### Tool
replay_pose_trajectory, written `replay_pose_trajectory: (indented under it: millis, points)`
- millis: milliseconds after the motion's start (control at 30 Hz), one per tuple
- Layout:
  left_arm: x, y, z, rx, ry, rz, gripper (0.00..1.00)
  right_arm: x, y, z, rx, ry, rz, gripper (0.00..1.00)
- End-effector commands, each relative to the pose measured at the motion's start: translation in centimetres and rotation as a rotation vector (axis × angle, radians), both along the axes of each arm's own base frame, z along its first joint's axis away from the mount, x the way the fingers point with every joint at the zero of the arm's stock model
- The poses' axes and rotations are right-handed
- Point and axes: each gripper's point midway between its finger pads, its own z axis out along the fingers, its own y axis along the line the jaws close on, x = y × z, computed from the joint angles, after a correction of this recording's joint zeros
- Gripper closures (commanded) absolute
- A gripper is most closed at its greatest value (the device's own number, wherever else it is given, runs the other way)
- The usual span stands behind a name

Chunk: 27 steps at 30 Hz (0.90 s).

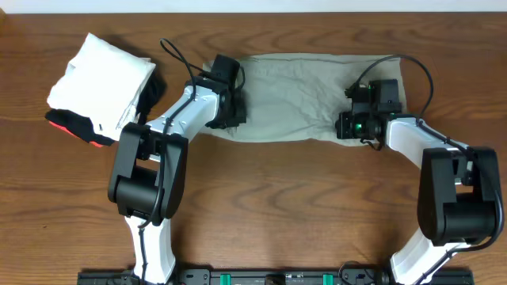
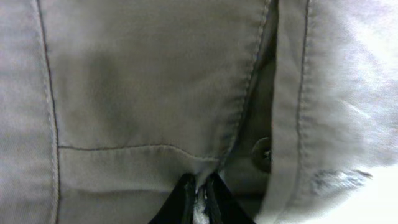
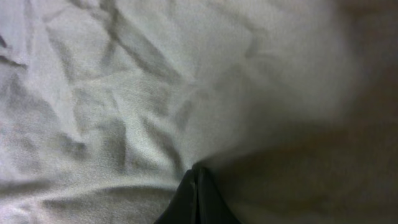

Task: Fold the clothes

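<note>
Clamped almost shut with the left gripper [image 2: 199, 202] on a ridge of the trousers [image 1: 293, 95] where stitched seams meet, just beside a button [image 2: 262, 154]. Closed tight with the right gripper [image 3: 198, 194] on the cloth's near edge, creases fanning from the tips. Spread as 1 wide khaki rectangle across the far middle of the wooden table [image 1: 277, 206], soft and wrinkled. Bare wood all along the near side; white folded garment [image 1: 99, 75] at far left.

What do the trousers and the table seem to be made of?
The trousers look like matte woven cotton: stitched seams, a button, soft creases. The table looks like wood or wood-look laminate: brown grain lines, faint sheen; which, I cannot tell.
</note>
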Motion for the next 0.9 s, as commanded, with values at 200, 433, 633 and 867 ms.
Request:
replay_pose_trajectory:
  millis: [200, 433, 633, 867]
  points:
    - [-6.2, 0.6, -2.5, 0.100, 0.231, -0.040, 0.93, -4.7, -0.7, -2.6, -0.006, 0.237, -0.124, 0.99]
    - [-9.0, 0.1, -1.8, 0.221, 0.278, -0.046, 0.94, -7.9, -0.9, -1.6, -0.009, 0.367, -0.166, 0.99]
    - [-10.4, -0.4, 0.4, 0.300, 0.250, -0.072, 0.94, -11.3, -1.2, 0.3, -0.021, 0.474, -0.180, 0.99]
    - [-11.3, -2.1, 5.2, 0.255, 0.159, -0.090, 0.94, -13.1, -2.1, 2.6, -0.073, 0.487, -0.192, 0.99]
